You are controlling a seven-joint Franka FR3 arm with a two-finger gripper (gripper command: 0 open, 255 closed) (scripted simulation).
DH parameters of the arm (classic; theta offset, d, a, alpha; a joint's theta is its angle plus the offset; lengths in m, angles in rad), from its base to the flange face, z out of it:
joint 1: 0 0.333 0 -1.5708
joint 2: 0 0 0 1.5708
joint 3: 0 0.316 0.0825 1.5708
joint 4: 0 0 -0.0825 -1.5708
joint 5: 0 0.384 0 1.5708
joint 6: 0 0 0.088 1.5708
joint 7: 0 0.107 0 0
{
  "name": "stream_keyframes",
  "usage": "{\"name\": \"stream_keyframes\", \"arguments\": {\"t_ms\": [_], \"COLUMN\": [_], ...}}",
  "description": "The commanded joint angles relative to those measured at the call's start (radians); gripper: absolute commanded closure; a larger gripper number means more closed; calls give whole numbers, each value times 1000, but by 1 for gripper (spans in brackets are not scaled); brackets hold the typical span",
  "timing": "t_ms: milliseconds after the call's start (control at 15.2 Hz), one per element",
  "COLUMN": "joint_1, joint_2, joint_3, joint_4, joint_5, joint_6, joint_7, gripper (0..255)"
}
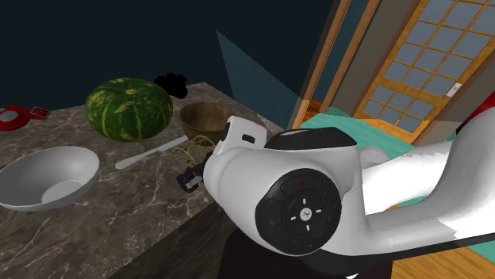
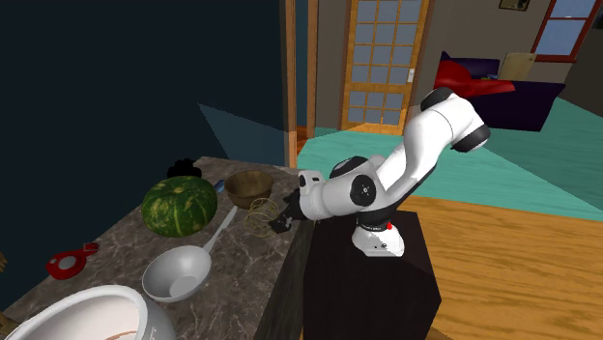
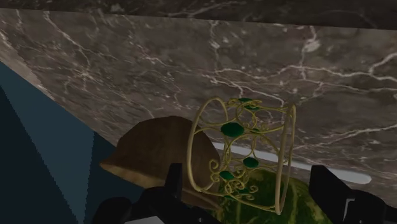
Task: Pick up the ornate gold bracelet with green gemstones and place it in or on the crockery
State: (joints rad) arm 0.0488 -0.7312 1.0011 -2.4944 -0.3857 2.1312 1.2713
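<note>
The gold wire bracelet [image 3: 245,149] with green stones rests on the marble counter [image 3: 191,63], in front of a brown bowl [image 3: 153,153]. My gripper [image 3: 248,172] is open around it: the bracelet sits between the two fingers [image 3: 175,184], with a clear gap on one side. In the shoulder view the gripper [image 1: 189,179] is low at the counter's near edge, just before the bracelet [image 1: 193,147] and the brown bowl [image 1: 203,119]. A grey bowl [image 1: 47,178] stands further to that view's left.
A green striped gourd [image 1: 127,108] sits behind a knife [image 1: 151,153]. A red object [image 1: 14,116] and a black clump [image 1: 170,83] lie at the back. A large white vessel [image 2: 87,314] stands at the counter's end. The counter edge drops off beside the stand.
</note>
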Motion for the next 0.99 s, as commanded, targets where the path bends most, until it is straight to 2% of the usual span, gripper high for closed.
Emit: {"name": "stream_keyframes", "arguments": {"t_ms": [0, 198, 660, 726, 924], "joint_1": [-16, -39, -39, -39, -40], "joint_2": [0, 10, 10, 10, 11], "joint_3": [4, 8, 8, 8, 9], "joint_4": [-20, -37, -36, -36, -36], "joint_5": [-18, -35, -35, -35, -35], "joint_6": [32, 68, 68, 68, 68], "joint_7": [11, 20, 20, 20, 20], "gripper": [0, 0, 0, 255, 255]}}
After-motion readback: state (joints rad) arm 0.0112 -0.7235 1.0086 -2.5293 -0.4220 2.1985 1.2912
